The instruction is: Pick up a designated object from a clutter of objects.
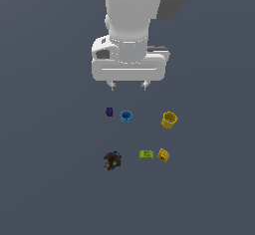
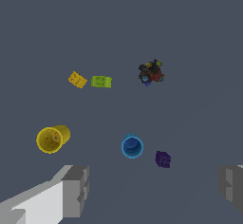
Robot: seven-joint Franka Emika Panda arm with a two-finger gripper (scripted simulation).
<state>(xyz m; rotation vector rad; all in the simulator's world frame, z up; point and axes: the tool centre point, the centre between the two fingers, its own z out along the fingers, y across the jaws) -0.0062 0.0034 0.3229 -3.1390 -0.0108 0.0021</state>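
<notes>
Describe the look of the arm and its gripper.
The arm is smooth white with a grey panel on one side. The gripper has a wide, rounded white body with dark recesses and two short, blocky grey jaws. No cables or markings show.

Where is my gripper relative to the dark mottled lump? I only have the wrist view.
Observer: In the exterior view the gripper shows apart from every item. The mottled lump lies in the row farther from it, beyond the purple piece.
Operator: Which item is nearest the fingertips?
Observer: The purple piece and the blue cup lie closest to the fingertips, with a gap between. The jaws stand open and empty.
</notes>
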